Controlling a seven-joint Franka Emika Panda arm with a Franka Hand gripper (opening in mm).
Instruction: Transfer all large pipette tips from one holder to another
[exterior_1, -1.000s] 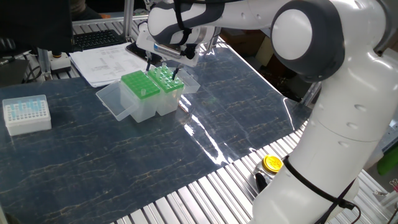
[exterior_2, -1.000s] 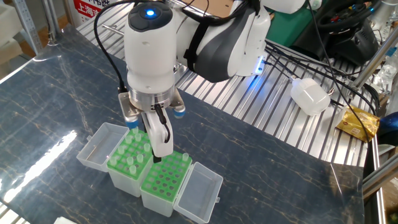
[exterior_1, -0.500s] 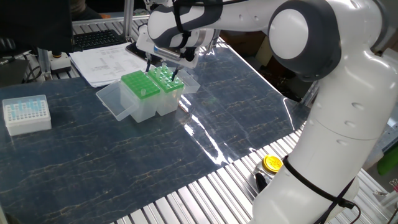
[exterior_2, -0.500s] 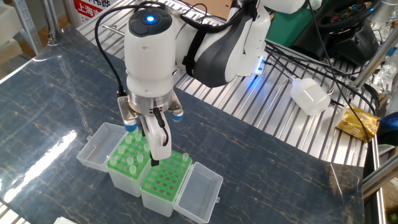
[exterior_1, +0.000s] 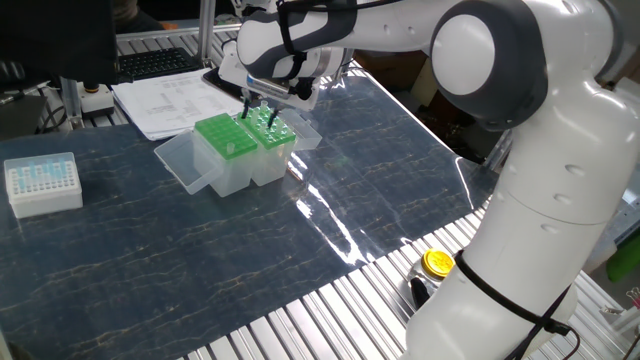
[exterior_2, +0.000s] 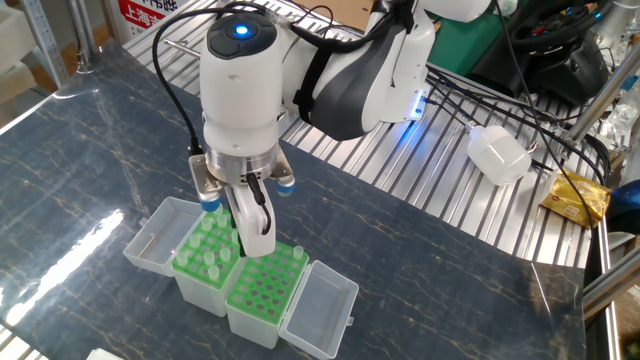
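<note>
Here the gripper (exterior_2: 247, 247) hangs directly above the two green holders, which stand side by side on the dark tabletop (exterior_2: 90, 170). In the one fixed view the two black fingers (exterior_1: 250, 105) stand well apart over the holder that has more tips in it, and the open jaws hold nothing; in the other fixed view the white finger covers the place between them.

The large pipette tips (exterior_2: 209, 262) stand upright in the left holder (exterior_2: 207, 272) as this view shows it. Only their round clear collars are visible above the green rack, and several holes around them are without a tip. The right holder (exterior_2: 266, 295) touches the first one along its side, and I see mostly dark holes in its green rack, with one clear tip near the back right corner. Each holder has a clear lid folded open and lying flat on its outer side: one lid (exterior_2: 160, 235) at the left, the other lid (exterior_2: 320, 311) at the right.

In the one fixed view, a small white box (exterior_1: 42, 183) with short bluish tips stands well apart from the holders, near the left edge of the tabletop. Behind the holders lie some printed papers (exterior_1: 175, 102). A yellow round cap (exterior_1: 437, 263) lies on the metal rails near the robot base.
</note>
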